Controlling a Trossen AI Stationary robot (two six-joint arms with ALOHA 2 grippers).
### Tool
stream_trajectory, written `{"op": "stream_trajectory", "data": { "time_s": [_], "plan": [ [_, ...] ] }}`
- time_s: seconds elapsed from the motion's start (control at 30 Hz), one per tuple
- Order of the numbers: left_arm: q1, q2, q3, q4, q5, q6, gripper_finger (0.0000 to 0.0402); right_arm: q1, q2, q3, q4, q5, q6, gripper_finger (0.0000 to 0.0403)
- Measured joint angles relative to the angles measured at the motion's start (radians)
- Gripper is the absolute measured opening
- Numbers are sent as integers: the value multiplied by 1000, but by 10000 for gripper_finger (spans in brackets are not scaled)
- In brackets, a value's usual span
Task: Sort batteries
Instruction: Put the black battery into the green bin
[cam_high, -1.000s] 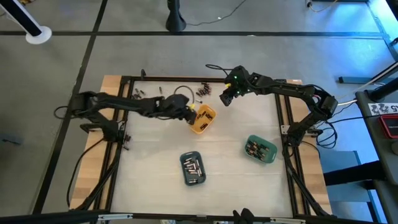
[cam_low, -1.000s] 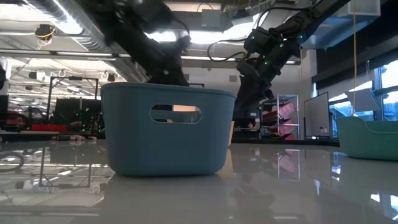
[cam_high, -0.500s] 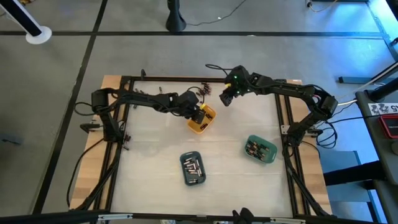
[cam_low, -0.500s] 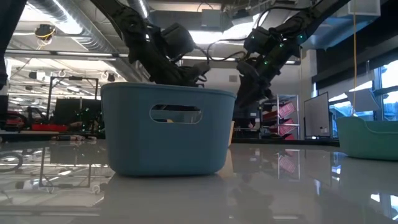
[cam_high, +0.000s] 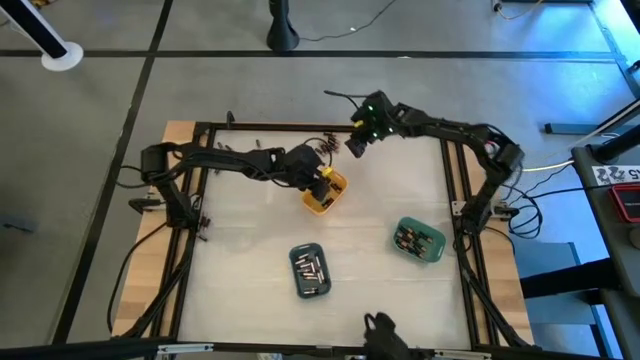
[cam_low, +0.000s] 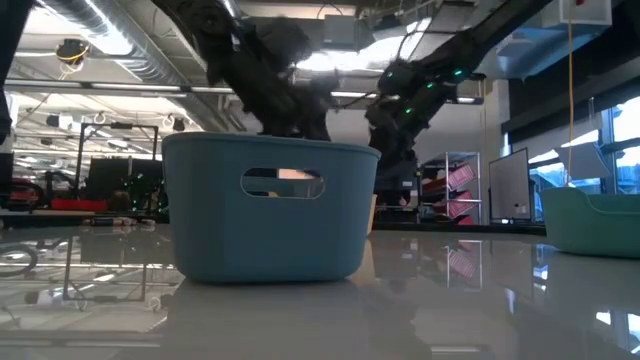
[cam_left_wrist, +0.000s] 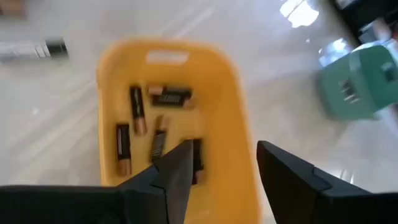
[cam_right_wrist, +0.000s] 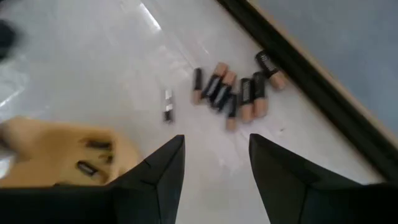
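Observation:
Several batteries (cam_left_wrist: 163, 96) lie in the orange tray (cam_high: 326, 192), and my left gripper (cam_left_wrist: 221, 168) hangs open just above its near end with nothing between the fingers. A cluster of loose batteries (cam_right_wrist: 236, 93) lies on the table by the far frame rail, with one silvery cell (cam_right_wrist: 168, 104) apart from it. My right gripper (cam_right_wrist: 214, 165) hovers open above the table just short of that cluster (cam_high: 325, 148). The blue tray (cam_high: 310, 270) and the green tray (cam_high: 420, 241) each hold batteries.
The black frame rail (cam_right_wrist: 311, 81) runs just behind the loose batteries. Another battery (cam_left_wrist: 31, 48) lies on the table beyond the orange tray. In the low view the blue tray (cam_low: 270, 210) fills the foreground, hiding the orange tray and the left gripper's fingers.
My right gripper has moved toward the table's far edge and a little left, nearer the loose batteries. My left gripper has shifted slightly rightward over the orange tray, with the arm's elbow moved rightward, away from the left edge.

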Motion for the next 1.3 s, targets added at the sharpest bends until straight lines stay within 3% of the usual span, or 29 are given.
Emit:
{"op": "stream_trajectory", "data": {
  "time_s": [0.3, 0.43, 0.57, 0.83, 1.07, 1.3],
  "plan": [
    [-92, -241, 2, -180, -299, 21, 172, -33, 300, 334, -194, 12, -97, 179],
    [-156, -308, 2, -283, -426, -8, 172, -31, 372, 390, -197, 80, -98, 179],
    [-202, -336, 2, -348, -491, -41, 172, -32, 393, 393, -196, 129, -101, 179],
    [-225, -338, 2, -368, -526, -49, 172, -3, 438, 394, -200, 134, -99, 179],
    [-226, -338, 2, -368, -527, -49, 173, 36, 440, 394, -180, 221, -101, 179],
    [-240, -338, 1, -366, -527, -53, 173, 32, 448, 394, -221, 213, -75, 179]
  ]
}}
